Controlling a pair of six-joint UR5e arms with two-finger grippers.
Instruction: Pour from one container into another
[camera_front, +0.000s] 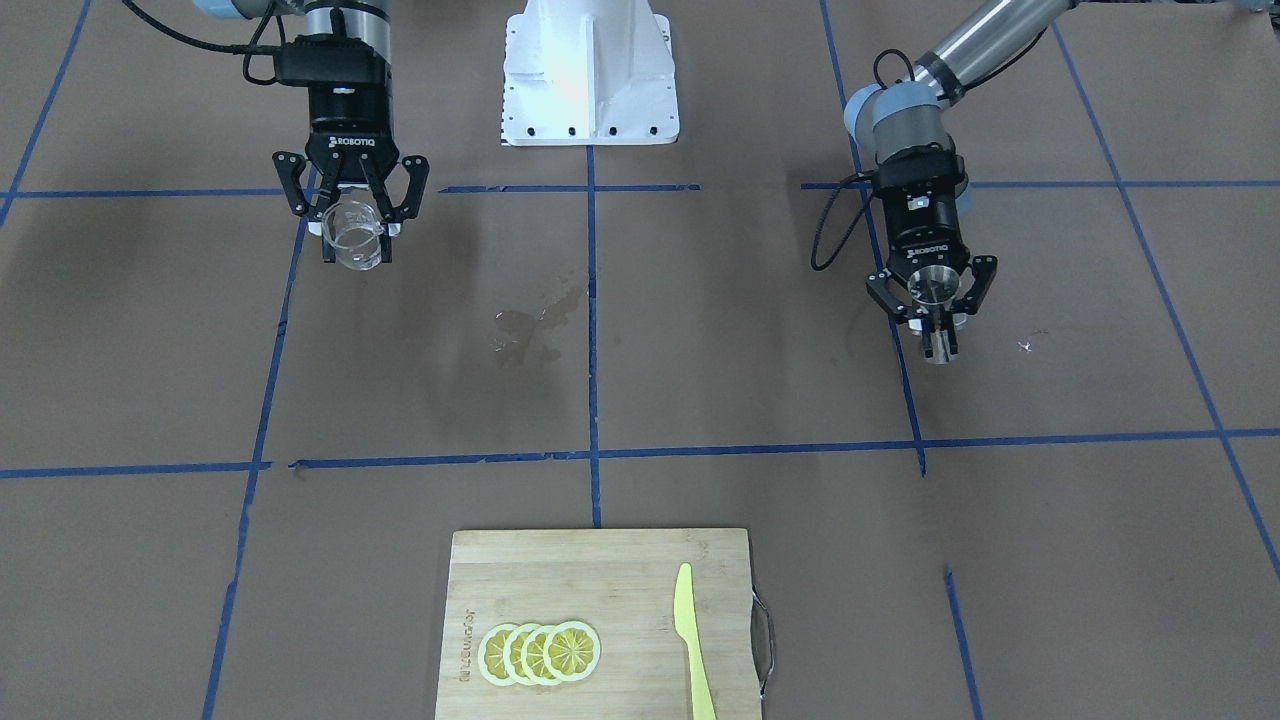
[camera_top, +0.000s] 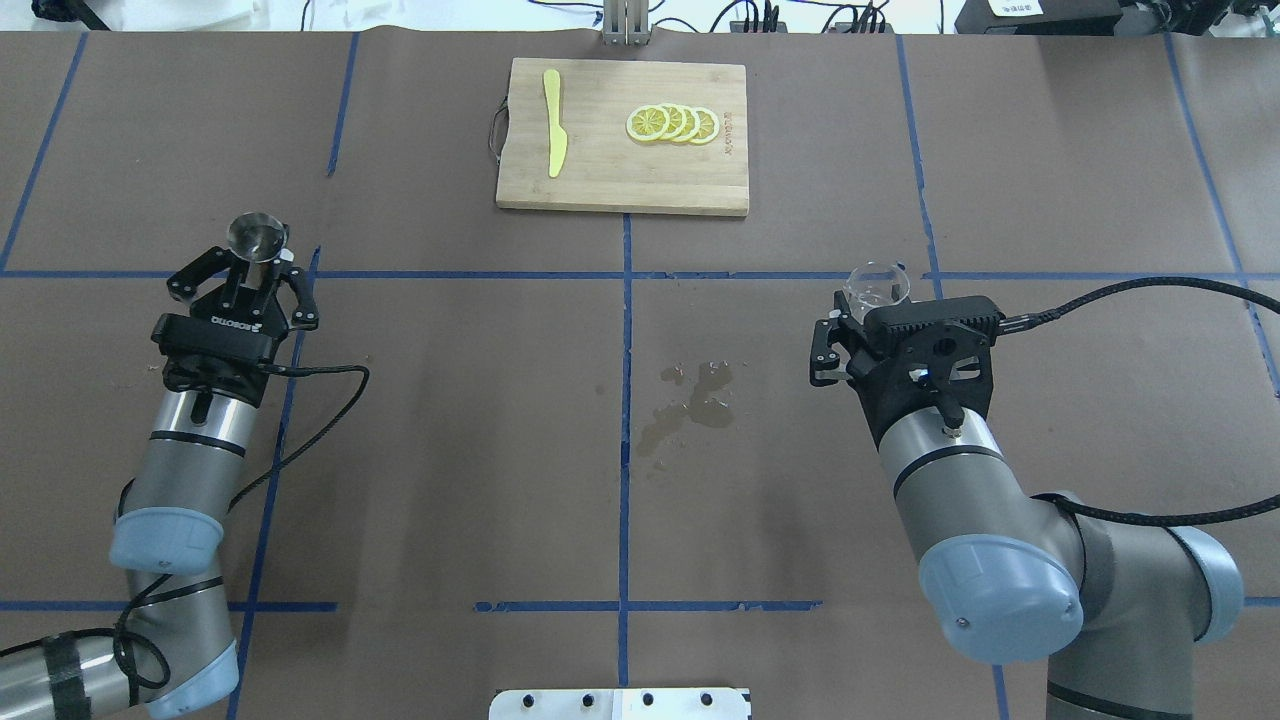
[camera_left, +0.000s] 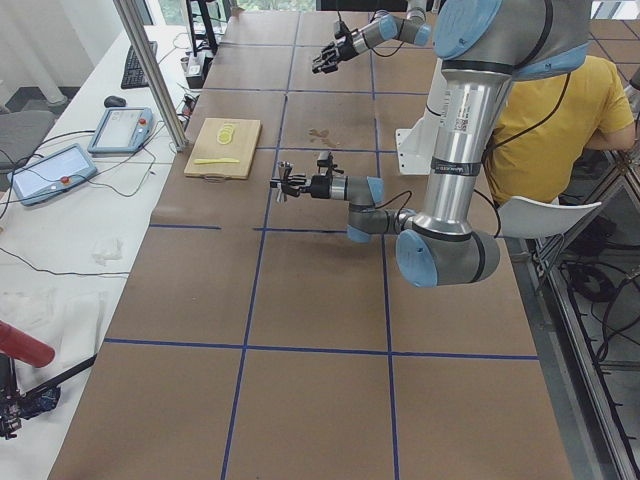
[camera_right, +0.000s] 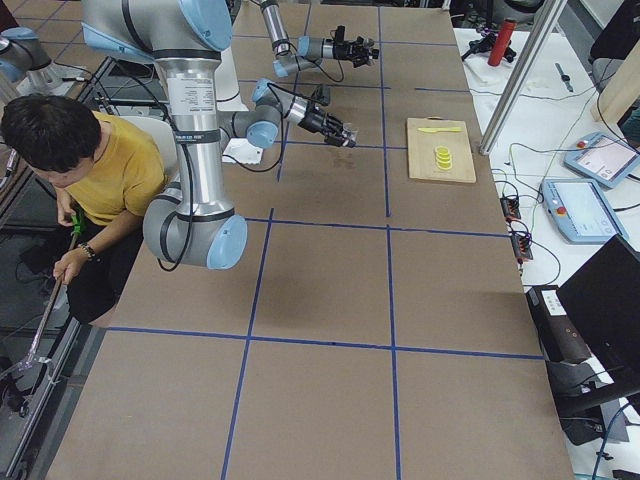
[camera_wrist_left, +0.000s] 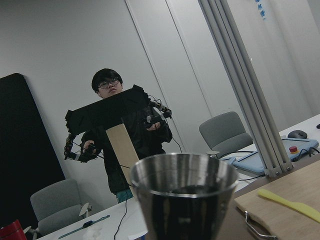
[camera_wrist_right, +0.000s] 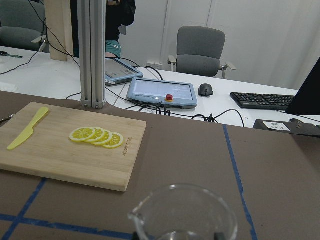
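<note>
Brown paper-covered desk (camera_front: 700, 380) has a wet patch (camera_front: 535, 325) mid-way. Right gripper (camera_front: 355, 228) fingers are closed round the small clear glass measuring cup (camera_front: 353, 245), held off the desk. It's light, slick and breakable, so grip the wall under the rim. Left gripper (camera_front: 938, 330) clamps the shiny steel hourglass jigger (camera_front: 934, 287) near the waist (rigid, slippery). Contents of both unclear.

you'll see the left end effector (camera_top: 256, 258) on the left of the counter (camera_top: 450, 480), fingers closed on the steel jigger (camera_top: 257, 234), whose round mouth faces up. on the right, the right end effector (camera_top: 872, 305) grips the clear glass cup (camera_top: 878, 283), well apart from the jigger. between them a wet patch (camera_top: 690, 400) darkens the counter. at the far edge lies a cutting board (camera_top: 620, 180) with a yellow knife (camera_top: 553, 135) and overlapping lemon slices (camera_top: 673, 124).
</note>
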